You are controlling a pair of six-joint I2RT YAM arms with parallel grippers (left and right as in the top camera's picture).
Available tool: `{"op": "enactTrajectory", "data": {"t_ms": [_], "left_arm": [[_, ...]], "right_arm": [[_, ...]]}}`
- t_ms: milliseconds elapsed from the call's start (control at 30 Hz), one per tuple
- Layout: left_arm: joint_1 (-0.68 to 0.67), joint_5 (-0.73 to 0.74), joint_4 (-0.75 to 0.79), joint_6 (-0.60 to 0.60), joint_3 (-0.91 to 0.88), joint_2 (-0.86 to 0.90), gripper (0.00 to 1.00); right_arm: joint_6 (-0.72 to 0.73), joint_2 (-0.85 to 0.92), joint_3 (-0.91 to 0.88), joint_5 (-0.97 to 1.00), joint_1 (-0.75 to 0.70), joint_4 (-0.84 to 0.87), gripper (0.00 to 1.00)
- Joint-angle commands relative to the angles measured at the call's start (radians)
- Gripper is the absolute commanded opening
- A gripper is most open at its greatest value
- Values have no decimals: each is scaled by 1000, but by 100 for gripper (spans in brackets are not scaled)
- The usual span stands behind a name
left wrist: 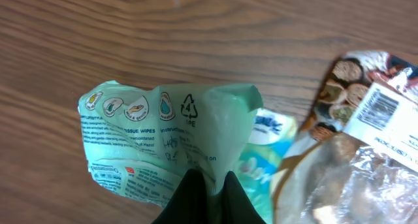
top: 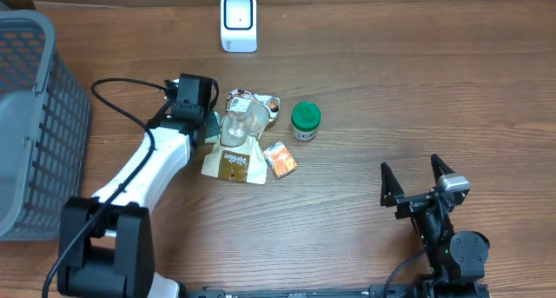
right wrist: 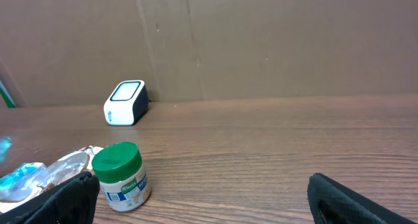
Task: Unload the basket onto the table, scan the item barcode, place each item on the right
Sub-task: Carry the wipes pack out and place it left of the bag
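Left gripper [left wrist: 208,186] fingers are pressed together on a crumpled fold of the green wipes packet [left wrist: 147,136], pinching it. The left arm extends forward to mid-table. The packet's visible face shows a recycling symbol, round icons and small print. It is held up beside the snack pouch [left wrist: 339,165], well apart from the white scanner [top: 238,22]. The right gripper [top: 410,171] is raised near the front edge, jaws spread wide.

The brown wood-grain table [top: 391,89] carries a white box-shaped scanner [top: 238,23] at upper centre and a grey plastic mesh basket [top: 35,124] at the left edge. A green-lidded jar [top: 305,121], orange packet [top: 280,159] and cream pouch [top: 234,163] lie mid-frame.
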Motion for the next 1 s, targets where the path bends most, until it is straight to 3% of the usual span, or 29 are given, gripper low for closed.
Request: {"op": "enactTrajectory", "data": {"t_ms": [0,200,600,833,967], "left_arm": [[-3,117,13,20,-3,53,4],[-11,319,12,18,-1,63,4],[-22,495,60,-16,2,63,4],[-16,427,9,-42,32,62,4],[-15,307,-159,-70,135,58,4]], "right_arm": [[-1,-8,-11,-1,-2,3,100],[-1,-8,-11,-1,-2,3,100],[-1,-8,-11,-1,-2,3,100],[-1,-8,-11,-1,-2,3,100],[-1,-8,-11,-1,-2,3,100]]}}
